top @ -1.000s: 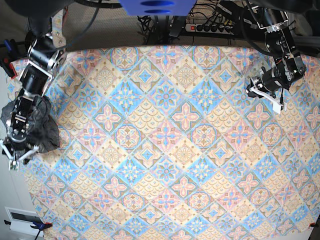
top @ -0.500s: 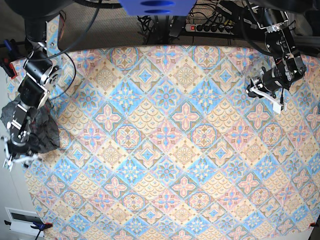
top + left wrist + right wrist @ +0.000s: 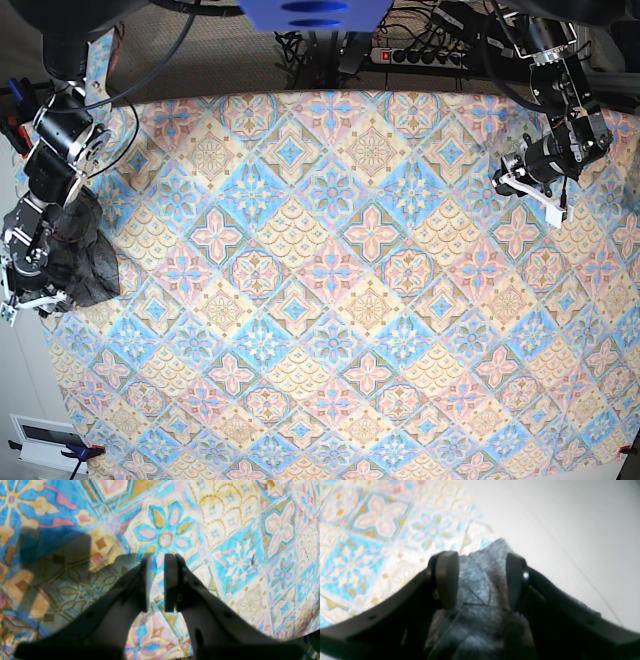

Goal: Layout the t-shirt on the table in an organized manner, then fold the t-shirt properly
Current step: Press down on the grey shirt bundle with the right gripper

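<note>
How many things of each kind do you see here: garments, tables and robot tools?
Garments: 1, the t-shirt, bunched at the table edge.
Tables: 1, the table.
Tools: 2, the right tool and the left tool.
Total: 4

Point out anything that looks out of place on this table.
The t-shirt lies crumpled in a dark heap at the very edge of the table, not spread out. The right hand straddles a fold of it with fingers apart. The left hand hangs empty over bare cloth.
</note>
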### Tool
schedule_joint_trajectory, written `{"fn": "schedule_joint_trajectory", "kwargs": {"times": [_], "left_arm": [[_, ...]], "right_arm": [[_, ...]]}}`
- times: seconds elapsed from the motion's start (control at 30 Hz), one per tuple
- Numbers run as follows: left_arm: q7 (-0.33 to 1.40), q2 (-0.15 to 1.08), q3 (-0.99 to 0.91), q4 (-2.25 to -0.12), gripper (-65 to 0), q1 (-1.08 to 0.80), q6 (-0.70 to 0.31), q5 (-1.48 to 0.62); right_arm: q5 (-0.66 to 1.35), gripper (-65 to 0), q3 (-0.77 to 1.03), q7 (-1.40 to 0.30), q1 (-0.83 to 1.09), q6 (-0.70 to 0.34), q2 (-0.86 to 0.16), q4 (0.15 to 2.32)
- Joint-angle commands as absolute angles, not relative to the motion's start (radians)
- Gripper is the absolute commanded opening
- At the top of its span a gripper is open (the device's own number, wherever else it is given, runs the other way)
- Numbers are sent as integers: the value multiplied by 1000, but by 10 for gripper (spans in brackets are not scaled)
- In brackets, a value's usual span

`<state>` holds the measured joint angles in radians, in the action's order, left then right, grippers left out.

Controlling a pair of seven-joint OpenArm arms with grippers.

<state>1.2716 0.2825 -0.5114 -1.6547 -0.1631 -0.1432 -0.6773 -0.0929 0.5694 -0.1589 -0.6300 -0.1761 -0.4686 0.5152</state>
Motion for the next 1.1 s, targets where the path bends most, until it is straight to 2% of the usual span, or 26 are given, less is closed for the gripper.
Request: {"fn": "schedule_joint_trajectory", "kwargs": {"times": [0.0,0.47,0.8,1.07], "left_arm": [[1260,297,-518,-1672,-559,-154,-147,-687],[1262,297,-518,-1672,-559,-171,-147,-688],[1262,295,-518,-1672,-559,-171,-147,-688],[1262,295,-518,-1672,-559,-171,-147,-688]], "right_arm": [[-85,-360,570,-116,-665,-170,-507,538],[-85,-360,570,-108,-570,-170,-501,530],[-85,-361,570,-110,-552,-170,-493,407],[-85,-361,570,-180,-453,-170,-473,475]]}}
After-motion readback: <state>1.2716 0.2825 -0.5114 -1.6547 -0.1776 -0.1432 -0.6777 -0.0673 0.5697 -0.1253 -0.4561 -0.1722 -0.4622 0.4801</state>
